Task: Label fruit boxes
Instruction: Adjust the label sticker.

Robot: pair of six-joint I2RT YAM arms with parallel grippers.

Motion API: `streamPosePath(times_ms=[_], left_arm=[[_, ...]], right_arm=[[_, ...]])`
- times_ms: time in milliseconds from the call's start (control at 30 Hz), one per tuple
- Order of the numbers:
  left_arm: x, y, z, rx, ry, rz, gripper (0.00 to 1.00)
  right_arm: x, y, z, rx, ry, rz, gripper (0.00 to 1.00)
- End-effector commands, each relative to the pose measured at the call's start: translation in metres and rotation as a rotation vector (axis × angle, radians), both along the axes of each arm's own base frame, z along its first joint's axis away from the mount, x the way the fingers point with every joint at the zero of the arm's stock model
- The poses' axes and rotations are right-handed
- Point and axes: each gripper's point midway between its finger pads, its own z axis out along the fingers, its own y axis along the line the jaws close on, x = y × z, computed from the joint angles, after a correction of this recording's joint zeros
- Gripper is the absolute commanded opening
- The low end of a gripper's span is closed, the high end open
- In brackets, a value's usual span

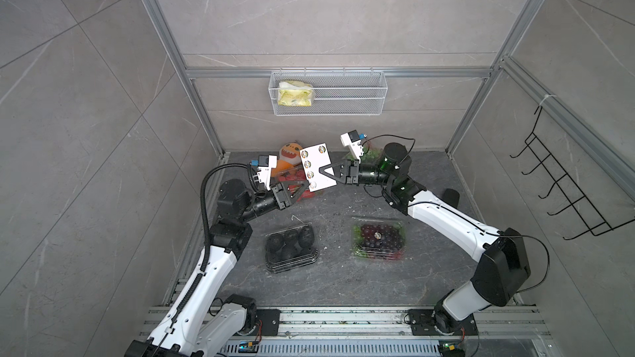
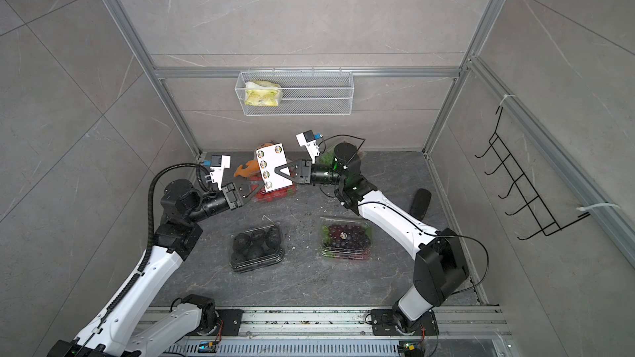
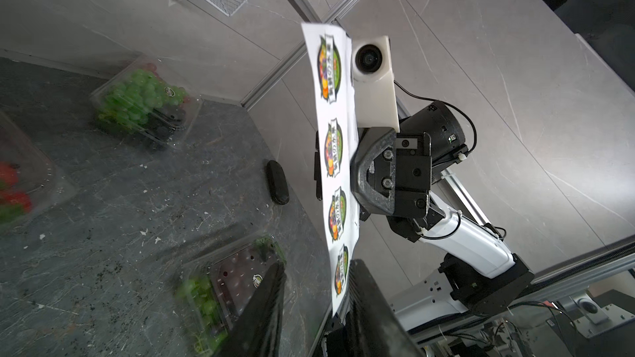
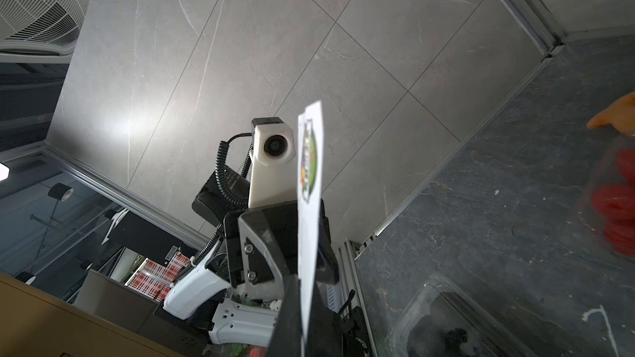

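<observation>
Jaws of the left gripper [image 1: 304, 189] stand apart at the edge of the sticker sheet [image 1: 319, 161]. The right gripper [image 1: 322, 170] pinches the sheet tight over the strawberry box [image 1: 288, 178]. Next, I think, left should peel one sticker [image 1: 310, 175].

Walls: grey marble-look tile panels [image 1: 343, 12] set in an aluminium frame [image 1: 223, 73].
Back wall: a white wire basket [image 1: 347, 97] hangs there, with a yellow packet [image 1: 295, 97] at one end.
Side wall: a black wire hook rack [image 1: 567, 180].
Floor: a dark stone-look slab [image 1: 330, 283] flecked with pale crumbs.
Front edge: aluminium rails [image 1: 343, 317].
Light: soft glare [image 4: 137, 125] on wall tiles.
</observation>
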Motion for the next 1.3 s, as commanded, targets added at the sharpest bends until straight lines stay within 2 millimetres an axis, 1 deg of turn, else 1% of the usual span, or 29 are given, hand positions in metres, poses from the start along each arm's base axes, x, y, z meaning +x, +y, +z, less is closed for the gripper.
streamPosePath(times_ms=[0,133,367,467,533,633,1000,1067,1267], left_arm=[[-0.011,-0.001,0.026,-0.028,-0.065,-0.07,0.36],[-0.008,-0.006,0.027,-0.046,-0.058,-0.11,0.36],[-0.007,-0.01,0.026,-0.078,-0.052,-0.154,0.36],[-0.007,-0.011,0.025,-0.079,-0.049,-0.166,0.31],[-0.009,-0.012,0.025,-0.083,-0.052,-0.18,0.29],[-0.011,-0.012,0.023,-0.082,-0.046,-0.194,0.29],[-0.003,-0.011,0.008,-0.087,-0.009,-0.162,0.29],[-0.004,-0.012,0.007,-0.094,-0.007,-0.169,0.26],[-0.013,-0.014,0.002,-0.094,-0.008,-0.189,0.26]], right_arm=[[-0.009,0.001,0.0,-0.033,-0.056,0.068,0.0],[-0.01,0.0,-0.003,-0.042,-0.062,0.084,0.0],[-0.007,0.004,-0.007,-0.03,-0.049,0.106,0.0],[-0.005,0.005,-0.007,-0.026,-0.049,0.108,0.0],[-0.004,0.006,-0.006,-0.026,-0.048,0.108,0.0],[-0.003,0.007,-0.007,-0.027,-0.048,0.108,0.0],[-0.005,0.005,0.001,-0.007,-0.059,0.1,0.0],[-0.006,0.004,0.002,-0.006,-0.064,0.096,0.0],[-0.004,0.002,0.005,-0.003,-0.065,0.077,0.0]])
